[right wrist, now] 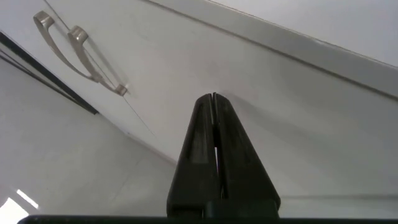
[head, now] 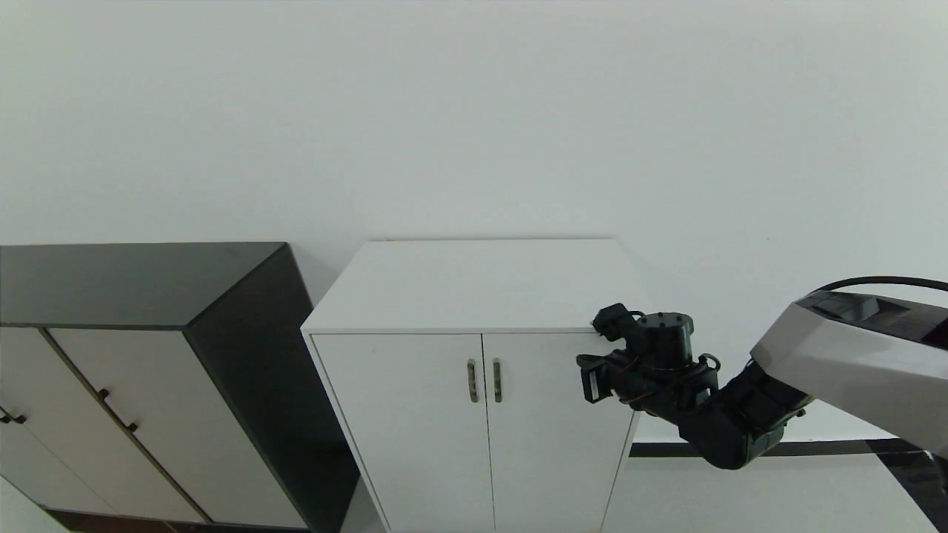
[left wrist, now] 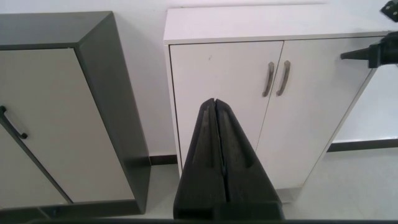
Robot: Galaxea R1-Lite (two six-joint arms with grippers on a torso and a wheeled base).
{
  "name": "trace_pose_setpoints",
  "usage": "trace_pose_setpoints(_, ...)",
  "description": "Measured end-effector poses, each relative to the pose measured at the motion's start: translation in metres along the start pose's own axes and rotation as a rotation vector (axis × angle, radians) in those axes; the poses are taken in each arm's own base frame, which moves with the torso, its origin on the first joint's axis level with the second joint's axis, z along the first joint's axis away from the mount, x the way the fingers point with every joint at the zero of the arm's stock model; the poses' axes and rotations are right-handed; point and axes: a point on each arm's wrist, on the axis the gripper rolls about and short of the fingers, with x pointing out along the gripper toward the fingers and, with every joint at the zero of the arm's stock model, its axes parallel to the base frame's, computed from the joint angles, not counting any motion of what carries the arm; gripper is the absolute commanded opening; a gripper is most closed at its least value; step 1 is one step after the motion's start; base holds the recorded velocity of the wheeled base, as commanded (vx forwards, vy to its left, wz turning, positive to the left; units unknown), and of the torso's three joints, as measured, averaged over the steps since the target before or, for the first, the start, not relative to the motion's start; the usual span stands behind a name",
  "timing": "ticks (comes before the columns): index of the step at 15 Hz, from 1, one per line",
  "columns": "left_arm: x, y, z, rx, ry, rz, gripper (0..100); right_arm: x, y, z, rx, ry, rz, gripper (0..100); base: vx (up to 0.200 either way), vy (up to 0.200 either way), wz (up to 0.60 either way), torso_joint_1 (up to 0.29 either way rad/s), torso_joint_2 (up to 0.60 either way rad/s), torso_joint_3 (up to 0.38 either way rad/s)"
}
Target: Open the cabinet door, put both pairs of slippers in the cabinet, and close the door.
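- White two-door cabinet (head: 415,429) with metal handles — both doors shut.
- Right pincer (right wrist: 213,98) pressed closed, empty, near the cabinet's front.
- Left pincer (left wrist: 214,102) likewise closed — facing the cabinet, apart.

1. white cabinet (head: 474,285): interior hidden behind its two closed doors; foot cut off by the head view's lower edge.
2. right door (head: 555,444): upper outer corner covered by the right gripper (head: 590,379); the right arm (head: 852,363) runs out past the right edge.
3. left door (left wrist: 217,74): in the left wrist view, lower middle masked by the left gripper (left wrist: 214,102), jaws pressed together.
4. dark cabinet (head: 141,281): cut by the left and lower edges of the head view; one handle (head: 11,418) clipped at the left edge.
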Motion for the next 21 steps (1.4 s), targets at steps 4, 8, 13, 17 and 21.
trace_pose_setpoints(4, 0.000, 0.000, 0.000, 0.000, 0.000, -0.001, 0, -0.064, -0.021, 0.002, 0.019, 0.035, -0.102, 0, 0.000, 0.000, 0.00, 0.000, 0.00, 0.000)
trace_pose_setpoints(8, 0.000, 0.000, 0.000, 0.000, 0.000, -0.001, 0, -0.155, -0.048, -0.006, 0.055, 0.071, -0.249, 0, 0.000, 0.000, 0.00, 0.000, 0.00, 0.000)
trace_pose_setpoints(13, 0.000, 0.000, 0.000, 0.000, 0.000, -0.001, 0, -0.250, -0.043, -0.040, 0.026, 0.129, -0.313, 0, 0.000, 0.000, 0.00, 0.000, 0.00, 0.000)
trace_pose_setpoints(17, 0.000, 0.000, 0.000, 0.000, 0.000, 0.000, 0, -0.294, -0.026, -0.063, 0.054, 0.267, -0.170, 0, 0.000, 0.000, 0.00, 0.000, 0.00, 0.000)
trace_pose_setpoints(21, 0.000, 0.000, 0.000, 0.000, 0.000, 0.000, 0, -0.334, -0.012, -0.081, 0.084, 0.330, -0.129, 0, 0.000, 0.000, 0.00, 0.000, 0.00, 0.000)
